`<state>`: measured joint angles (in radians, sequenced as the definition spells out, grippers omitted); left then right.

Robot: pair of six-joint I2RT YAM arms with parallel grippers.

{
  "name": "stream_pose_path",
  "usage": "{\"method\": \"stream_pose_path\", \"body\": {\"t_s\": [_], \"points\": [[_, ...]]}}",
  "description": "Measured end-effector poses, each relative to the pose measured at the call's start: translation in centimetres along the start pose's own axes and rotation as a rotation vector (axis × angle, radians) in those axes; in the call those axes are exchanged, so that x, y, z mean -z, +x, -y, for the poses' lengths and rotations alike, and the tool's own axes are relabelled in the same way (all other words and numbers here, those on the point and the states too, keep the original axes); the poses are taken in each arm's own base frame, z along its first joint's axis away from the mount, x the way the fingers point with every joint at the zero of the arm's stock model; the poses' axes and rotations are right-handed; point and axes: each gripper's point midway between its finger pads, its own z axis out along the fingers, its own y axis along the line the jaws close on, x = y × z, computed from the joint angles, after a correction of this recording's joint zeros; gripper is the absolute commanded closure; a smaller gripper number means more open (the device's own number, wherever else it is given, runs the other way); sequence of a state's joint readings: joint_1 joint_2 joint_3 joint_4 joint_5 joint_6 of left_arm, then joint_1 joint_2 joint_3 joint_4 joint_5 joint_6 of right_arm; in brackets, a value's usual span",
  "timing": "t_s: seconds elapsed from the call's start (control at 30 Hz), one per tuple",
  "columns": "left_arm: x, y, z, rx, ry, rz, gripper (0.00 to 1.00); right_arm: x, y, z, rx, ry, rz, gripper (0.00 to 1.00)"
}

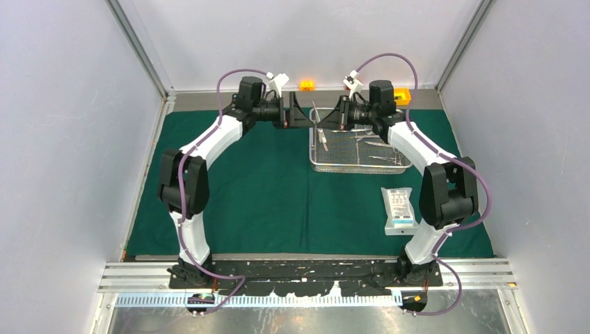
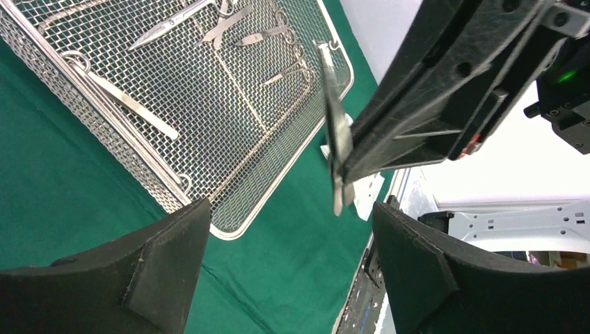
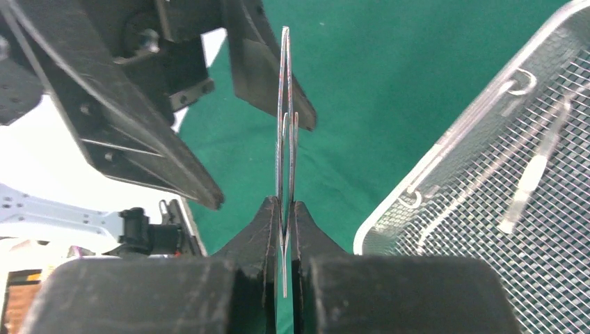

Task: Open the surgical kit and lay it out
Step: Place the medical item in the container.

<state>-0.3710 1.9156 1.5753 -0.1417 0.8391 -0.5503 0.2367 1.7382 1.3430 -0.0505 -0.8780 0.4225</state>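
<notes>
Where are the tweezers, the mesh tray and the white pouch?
tweezers (image 3: pixel 284 125): right wrist view, mid-blade.
mesh tray (image 1: pixel 341 158): top view, bare mesh floor.
white pouch (image 1: pixel 399 210): top view, its centre.

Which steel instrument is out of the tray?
The tweezers, pinched in the right gripper in mid-air; the other instruments lie flat inside the tray.

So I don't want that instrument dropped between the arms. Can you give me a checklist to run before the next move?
1. Right gripper shut on the tweezers: ok.
2. Left gripper open to receive: ok.
3. Tweezers fully inside the left jaws: cannot tell.
4. Tweezers lifted clear of the wire-mesh tray: ok.
5. Green drape spread flat below: ok.
</notes>
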Motion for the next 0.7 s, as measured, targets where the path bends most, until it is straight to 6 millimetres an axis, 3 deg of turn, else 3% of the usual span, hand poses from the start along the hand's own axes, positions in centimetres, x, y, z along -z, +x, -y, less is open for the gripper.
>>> {"method": "stream_pose_path", "body": {"t_s": [0.13, 0.47, 0.6, 0.7], "points": [[0.0, 0.0, -0.1, -0.017, -0.003, 0.000, 0.13, 0.5, 0.9, 2.5, 0.031, 0.110, -0.022, 0.99], [1.2, 1.5, -1.9, -0.156, -0.104, -0.030, 0.12, 3.5, 1.8, 12.4, 0.203, 0.546, -0.146, 0.99], [2.8, 2.0, -1.5, -0.239, -0.146, -0.036, 0.11, 3.6, 3.3, 17.2, 0.237, 0.671, -0.261, 0.99], [3.7, 1.8, -1.0, -0.294, -0.167, -0.032, 0.10, 3.7, 5.7, 20.3, 0.234, 0.732, -0.356, 0.95]]}}
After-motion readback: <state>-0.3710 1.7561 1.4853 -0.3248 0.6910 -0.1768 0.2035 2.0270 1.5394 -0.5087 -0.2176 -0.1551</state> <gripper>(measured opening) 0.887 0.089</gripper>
